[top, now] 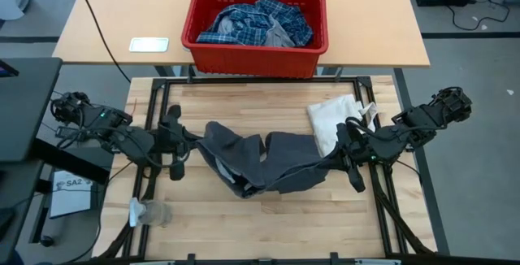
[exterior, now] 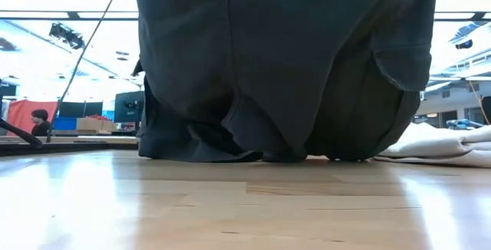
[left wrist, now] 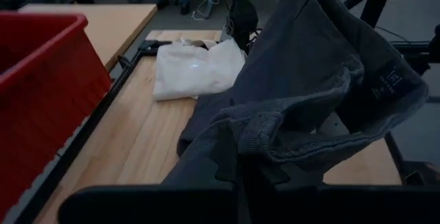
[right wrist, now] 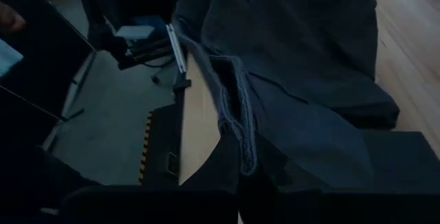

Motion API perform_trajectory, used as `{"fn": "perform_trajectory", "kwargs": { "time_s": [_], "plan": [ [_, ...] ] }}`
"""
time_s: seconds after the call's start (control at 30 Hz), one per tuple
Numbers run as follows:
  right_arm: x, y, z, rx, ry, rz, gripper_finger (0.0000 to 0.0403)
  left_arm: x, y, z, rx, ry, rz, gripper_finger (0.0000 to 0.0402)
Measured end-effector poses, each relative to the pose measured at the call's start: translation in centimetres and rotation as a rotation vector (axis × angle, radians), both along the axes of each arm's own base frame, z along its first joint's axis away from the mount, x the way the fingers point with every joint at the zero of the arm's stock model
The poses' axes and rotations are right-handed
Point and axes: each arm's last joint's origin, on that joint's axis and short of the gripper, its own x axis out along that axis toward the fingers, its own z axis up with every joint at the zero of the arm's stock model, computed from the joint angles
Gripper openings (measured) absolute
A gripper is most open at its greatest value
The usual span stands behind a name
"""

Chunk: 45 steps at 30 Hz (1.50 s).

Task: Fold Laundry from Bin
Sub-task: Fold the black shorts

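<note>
Both pincers, left pincer (top: 188,141) and right pincer (top: 337,158), seemingly clamp the dark grey shorts (top: 260,161); fingertips hidden.

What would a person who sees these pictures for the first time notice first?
First, the dark grey shorts, held up between the left gripper and the right gripper, both shut on them, sagging to the table in the middle. Then the red bin behind, holding a plaid shirt, and a white bag by the right gripper.
</note>
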Motion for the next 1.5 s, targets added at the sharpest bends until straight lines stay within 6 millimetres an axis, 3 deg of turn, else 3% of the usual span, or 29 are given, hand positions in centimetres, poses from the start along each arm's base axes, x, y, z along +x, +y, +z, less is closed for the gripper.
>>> {"fn": "perform_trajectory", "kwargs": {
  "time_s": [0.27,0.4,0.7,0.9,1.1,1.5],
  "plan": [
    [0.5,-0.4,0.1,-0.018,-0.016,0.010,0.0016,0.5,-0.2,0.7,0.139,-0.051,-0.062,0.0008],
    [2.8,-0.2,0.0,-0.024,-0.078,0.086,0.0016,2.1,-0.3,1.0,0.210,-0.086,-0.055,0.0008],
    [7.8,0.1,-2.9,-0.092,-0.018,0.175,0.0016,6.2,-1.3,0.5,0.387,-0.120,-0.090,0.0008],
    [10.4,-0.8,-2.9,-0.150,-0.143,0.157,0.0017,8.8,-1.5,0.1,0.348,-0.185,-0.157,0.0008],
    [11.0,-1.6,-2.0,-0.239,-0.260,0.147,0.0027,10.8,-1.5,-1.2,0.209,-0.163,-0.190,0.0008],
    [11.5,-1.2,-1.7,-0.526,-0.359,0.177,0.0108,13.0,-0.3,-2.4,0.106,-0.149,-0.208,0.0008]
  ]
}}
